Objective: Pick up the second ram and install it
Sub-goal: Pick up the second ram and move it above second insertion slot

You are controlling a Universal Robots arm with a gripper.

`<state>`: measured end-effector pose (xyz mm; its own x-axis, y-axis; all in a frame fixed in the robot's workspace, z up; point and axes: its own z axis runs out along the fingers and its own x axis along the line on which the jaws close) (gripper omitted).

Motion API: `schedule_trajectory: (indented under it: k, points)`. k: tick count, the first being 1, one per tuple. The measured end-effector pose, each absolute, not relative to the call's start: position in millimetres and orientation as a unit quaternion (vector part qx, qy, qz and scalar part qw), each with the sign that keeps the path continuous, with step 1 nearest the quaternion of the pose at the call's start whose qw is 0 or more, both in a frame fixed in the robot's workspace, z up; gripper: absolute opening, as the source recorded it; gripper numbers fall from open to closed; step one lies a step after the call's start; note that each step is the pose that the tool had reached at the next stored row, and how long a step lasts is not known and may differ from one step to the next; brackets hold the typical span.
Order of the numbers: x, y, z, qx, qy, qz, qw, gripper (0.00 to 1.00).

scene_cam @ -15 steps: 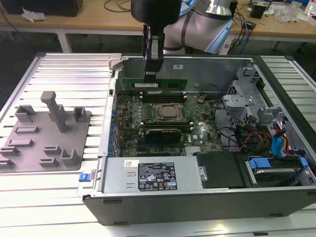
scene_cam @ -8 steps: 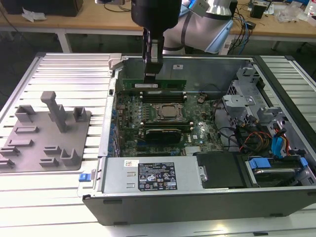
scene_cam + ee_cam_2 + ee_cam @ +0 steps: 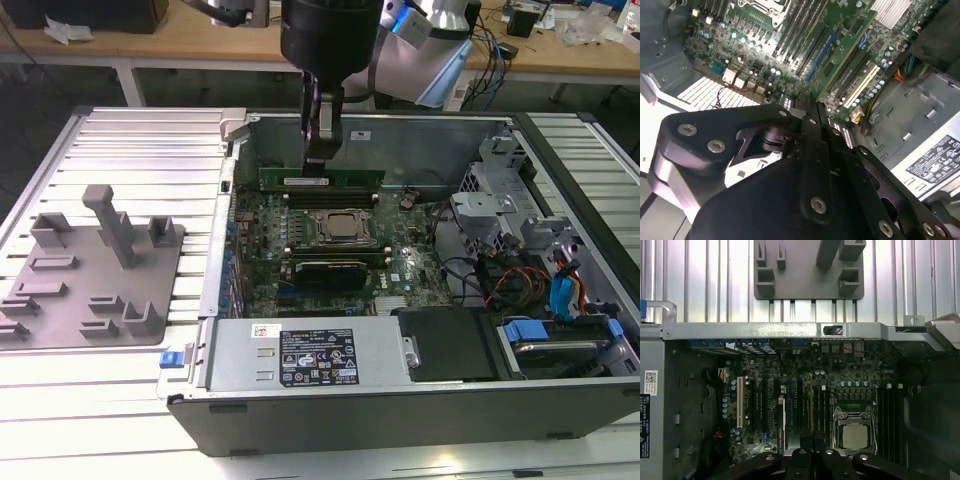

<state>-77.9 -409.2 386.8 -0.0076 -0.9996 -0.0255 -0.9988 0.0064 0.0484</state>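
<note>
Closest to the wrist cameras, the gripper (image 3: 812, 109) is pinched on the second ram (image 3: 320, 178) at the middle of its upper edge, and the stick stands on edge just beyond the processor (image 3: 340, 228) in the exterior view. It looks light, stiff and brittle, best held by its bare long edge, clear of chips and contacts. Counted: one ram stick, one processor, one grey fixture plate (image 3: 90, 270)

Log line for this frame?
gripper | shut on second ram | ram held level over motherboard in open case | seated: cannot tell
</note>
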Motion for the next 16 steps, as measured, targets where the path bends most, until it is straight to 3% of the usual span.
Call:
schedule_trajectory:
  k: [16]
  points:
    - [-68.7,-398.4,349.9,0.704,-0.709,-0.031,0.004,0.09]
